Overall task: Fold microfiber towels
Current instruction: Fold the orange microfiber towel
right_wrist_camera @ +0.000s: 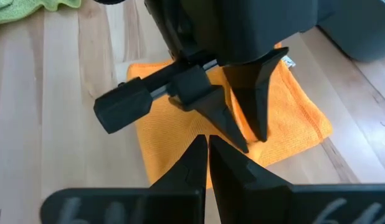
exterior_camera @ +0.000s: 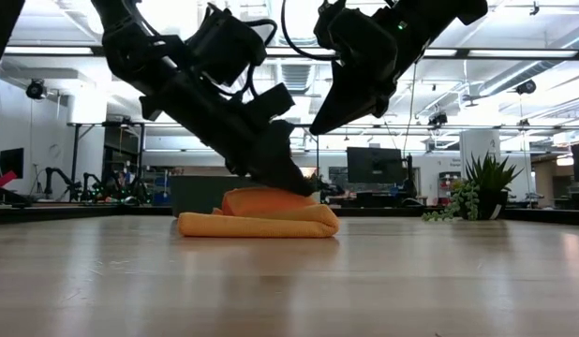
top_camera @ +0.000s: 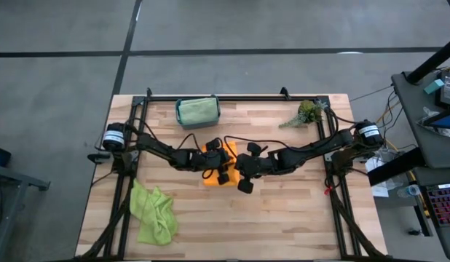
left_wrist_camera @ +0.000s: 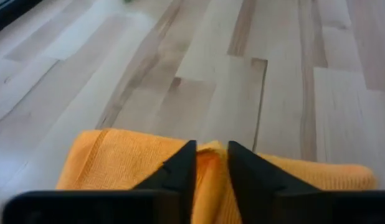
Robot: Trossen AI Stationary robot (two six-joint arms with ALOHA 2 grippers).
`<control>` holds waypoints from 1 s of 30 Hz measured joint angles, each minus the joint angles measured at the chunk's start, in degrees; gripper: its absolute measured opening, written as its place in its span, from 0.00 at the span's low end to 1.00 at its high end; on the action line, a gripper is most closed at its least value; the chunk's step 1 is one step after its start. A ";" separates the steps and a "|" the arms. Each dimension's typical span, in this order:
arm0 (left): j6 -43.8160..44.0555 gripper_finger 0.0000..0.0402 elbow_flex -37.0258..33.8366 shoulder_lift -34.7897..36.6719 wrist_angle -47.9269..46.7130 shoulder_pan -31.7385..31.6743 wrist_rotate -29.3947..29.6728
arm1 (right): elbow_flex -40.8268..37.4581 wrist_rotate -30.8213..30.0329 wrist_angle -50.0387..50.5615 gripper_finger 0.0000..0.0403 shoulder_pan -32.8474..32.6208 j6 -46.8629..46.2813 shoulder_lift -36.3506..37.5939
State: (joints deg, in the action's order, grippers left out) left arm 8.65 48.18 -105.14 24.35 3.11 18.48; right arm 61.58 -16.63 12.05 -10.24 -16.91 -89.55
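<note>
The orange towel [exterior_camera: 259, 216] lay mid-table, the left gripper [left_wrist_camera: 211, 163] pinching a ridge of it between narrowed fingers. The right gripper [right_wrist_camera: 207, 149] hovered shut above. Drawing the fold across evenly would likely keep edges aligned.

the right gripper [right_wrist_camera: 207, 155], fingers pressed together, hangs over the orange towel [right_wrist_camera: 292, 118] on the wooden table [right_wrist_camera: 68, 87]. the left gripper [right_wrist_camera: 242, 127] pinches a ridge of that towel. a lime green towel [right_wrist_camera: 30, 7] lies well apart from the orange one.
</note>
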 joint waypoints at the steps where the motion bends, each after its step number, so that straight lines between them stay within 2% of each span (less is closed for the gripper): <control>1: 0.00 0.15 0.00 0.00 -0.26 0.00 -0.32 | 0.00 -0.01 0.02 0.02 0.00 0.00 -0.01; 3: 0.02 0.06 0.00 -0.15 -0.92 0.00 -1.03 | 0.00 -0.01 0.09 0.02 0.00 0.00 -0.01; 5: 0.01 0.02 -0.15 -0.20 -1.15 0.00 -1.10 | 0.00 0.01 0.09 0.02 0.00 0.00 -0.01; 11: -0.25 0.01 -0.24 3.08 -3.30 0.49 -1.34 | 0.00 -0.01 0.10 0.02 0.00 -0.06 -0.01; 18: -0.43 0.00 -0.98 11.54 -14.73 1.96 -1.62 | 0.00 0.02 0.24 0.02 0.00 -0.17 -0.01; 22: 0.02 0.00 -2.19 15.38 -20.91 3.35 -5.04 | 0.00 0.03 0.21 0.02 0.00 -0.37 -0.01; 25: 0.08 0.00 -3.80 16.82 -21.31 5.09 -7.30 | 0.00 0.03 0.06 0.02 0.00 -0.44 -0.01; 30: 0.00 0.00 -4.51 17.42 -21.25 7.42 -7.45 | -0.04 0.03 -0.36 0.02 0.00 -0.58 -0.01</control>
State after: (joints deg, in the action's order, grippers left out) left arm 8.65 43.67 -87.72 3.10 10.53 11.03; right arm 61.54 -16.60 11.69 -10.24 -17.49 -89.56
